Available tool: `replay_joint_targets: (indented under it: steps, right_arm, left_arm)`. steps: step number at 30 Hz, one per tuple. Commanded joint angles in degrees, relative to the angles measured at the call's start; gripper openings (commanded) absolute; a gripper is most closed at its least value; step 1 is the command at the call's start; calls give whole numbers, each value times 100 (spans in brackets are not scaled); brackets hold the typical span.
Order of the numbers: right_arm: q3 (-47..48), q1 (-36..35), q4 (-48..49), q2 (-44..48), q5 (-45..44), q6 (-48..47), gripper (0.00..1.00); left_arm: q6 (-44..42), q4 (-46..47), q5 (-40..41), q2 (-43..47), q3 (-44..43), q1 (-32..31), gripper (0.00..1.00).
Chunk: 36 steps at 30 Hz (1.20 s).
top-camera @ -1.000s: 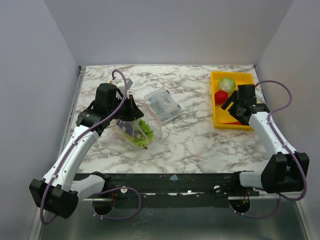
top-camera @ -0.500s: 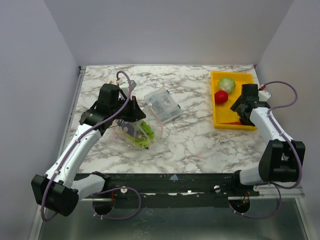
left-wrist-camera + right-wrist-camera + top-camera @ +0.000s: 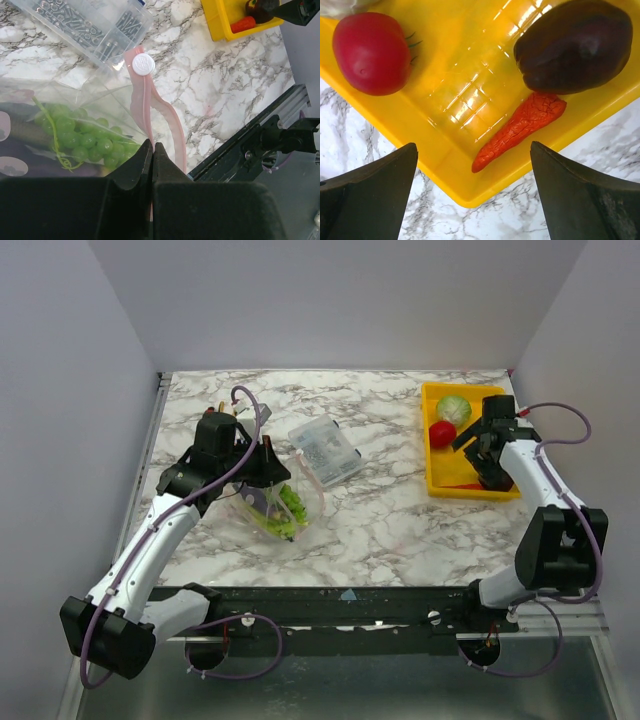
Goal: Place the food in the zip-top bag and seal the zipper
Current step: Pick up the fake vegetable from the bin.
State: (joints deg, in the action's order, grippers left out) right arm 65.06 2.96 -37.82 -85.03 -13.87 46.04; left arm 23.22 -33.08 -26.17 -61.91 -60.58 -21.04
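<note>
Pink zipper (image 3: 150,100) sits pinched in the closed left gripper (image 3: 152,150); bag (image 3: 275,505) with grapes (image 3: 85,140) at the desk's (image 3: 400,530) 9 o'clock. Right gripper (image 3: 474,146) gapes empty over the tray (image 3: 450,100) at 2 o'clock.

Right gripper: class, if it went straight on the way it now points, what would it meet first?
Probably the yellow tray, at its floor beside the orange-red piece; the open right gripper straddles that spot. Depth is unclear.

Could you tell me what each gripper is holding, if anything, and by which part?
The left gripper pinches the zip-top bag at its pink zipper edge. The right gripper, open above the yellow tray, holds nothing.
</note>
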Motion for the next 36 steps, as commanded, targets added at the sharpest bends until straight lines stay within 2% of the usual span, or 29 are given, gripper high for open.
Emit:
replay_joint_targets:
  steps: [1, 11, 21, 28, 32, 36]
  right_arm:
    - [394, -1, -700, -458, -221, 977, 96]
    - [1626, 2, -2347, -2375, -418, 1718, 88]
    - [926, 0, -1562, -2659, -198, 2006, 82]
    - [1080, -4, -1073, -2917, -201, 1913, 73]
    - [1409, -5, -996, -2810, -69, 1629, 72]
    - [1669, -2, -1048, -2305, -222, 1325, 74]
  left_arm:
    - [-55, 239, -207, 148, 3, -23, 0]
    - [-72, 248, -135, 208, 20, -23, 0]
    - [-90, 217, -72, 168, 10, -23, 0]
    - [-107, 199, -28, 156, 2, -23, 0]
    - [-107, 203, -41, 133, 11, -12, 0]
    - [-107, 201, -63, 126, 2, -14, 0]
